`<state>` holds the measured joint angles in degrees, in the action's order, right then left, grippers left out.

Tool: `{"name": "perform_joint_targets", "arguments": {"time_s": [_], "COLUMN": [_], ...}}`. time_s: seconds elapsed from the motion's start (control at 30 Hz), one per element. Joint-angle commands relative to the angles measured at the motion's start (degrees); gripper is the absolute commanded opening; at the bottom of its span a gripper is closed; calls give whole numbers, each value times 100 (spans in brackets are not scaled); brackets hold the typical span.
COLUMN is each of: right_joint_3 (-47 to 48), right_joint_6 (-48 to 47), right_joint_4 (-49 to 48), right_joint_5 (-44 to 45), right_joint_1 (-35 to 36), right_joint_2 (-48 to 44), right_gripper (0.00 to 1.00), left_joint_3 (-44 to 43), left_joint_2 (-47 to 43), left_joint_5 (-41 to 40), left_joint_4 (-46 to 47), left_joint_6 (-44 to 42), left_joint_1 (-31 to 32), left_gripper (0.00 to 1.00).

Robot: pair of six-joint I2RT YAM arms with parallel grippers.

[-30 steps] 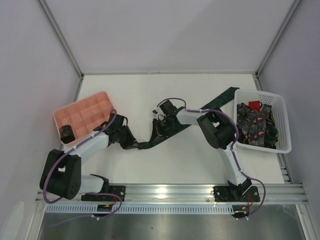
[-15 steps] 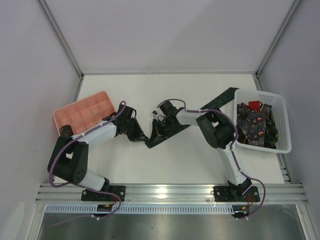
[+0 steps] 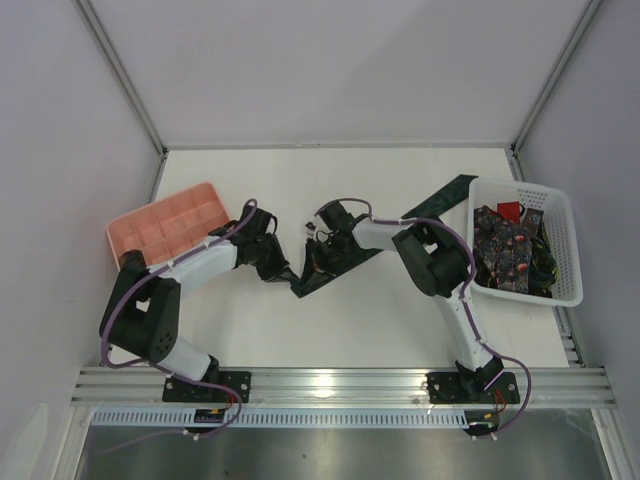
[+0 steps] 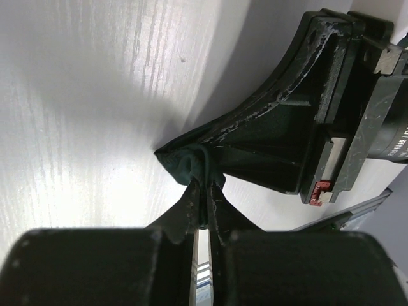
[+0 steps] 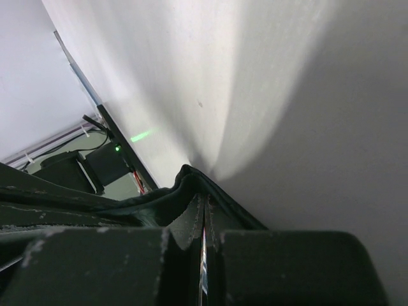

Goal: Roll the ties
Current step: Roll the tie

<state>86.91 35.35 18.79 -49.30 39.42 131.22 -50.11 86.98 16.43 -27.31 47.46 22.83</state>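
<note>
Left tool (image 4: 203,191) clamps the bunched end of the dark green tie (image 3: 445,197), mid-worktop (image 3: 400,320). Right tool (image 5: 203,220) pinches shut on the same tie, just right. Both arms bend inward, low. White lettering (image 4: 403,141) on the right tool's body is unreadable.

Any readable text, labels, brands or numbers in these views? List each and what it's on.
No text reads cleanly in any view.
White print on the black motor housing, left wrist view: cut off at the edge, unreadable.
Red tab below it: no legible marking.
Basket, pink tray, green tie: no lettering seen.
</note>
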Motion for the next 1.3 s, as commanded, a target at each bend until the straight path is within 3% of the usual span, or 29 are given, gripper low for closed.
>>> {"name": "perform_joint_targets", "arguments": {"time_s": [0.0,0.3,0.6,0.9,1.27], "right_joint_3": [89,423,484,617,590], "right_joint_6": [-143,-511,-477,-266,-222], "right_joint_4": [477,916,767,715,530], "right_joint_5": [483,360,439,87,254], "right_joint_1": [-153,-365,-233,92,171], "right_joint_2": [-131,-202,-474,-299,35], "right_gripper": [0,0,0,0,0], "left_joint_3": [-263,140,414,423,256], "left_joint_2": [-128,-691,-463,-357,-331], "left_joint_5": [-262,-588,-834,-825,-878], "left_joint_4": [-432,-846,-530,-380,-521], "left_joint_6": [-272,-440,-519,-501,-580], "left_joint_1": [55,55,55,55,55], "left_gripper": [4,1,0,1,1]}}
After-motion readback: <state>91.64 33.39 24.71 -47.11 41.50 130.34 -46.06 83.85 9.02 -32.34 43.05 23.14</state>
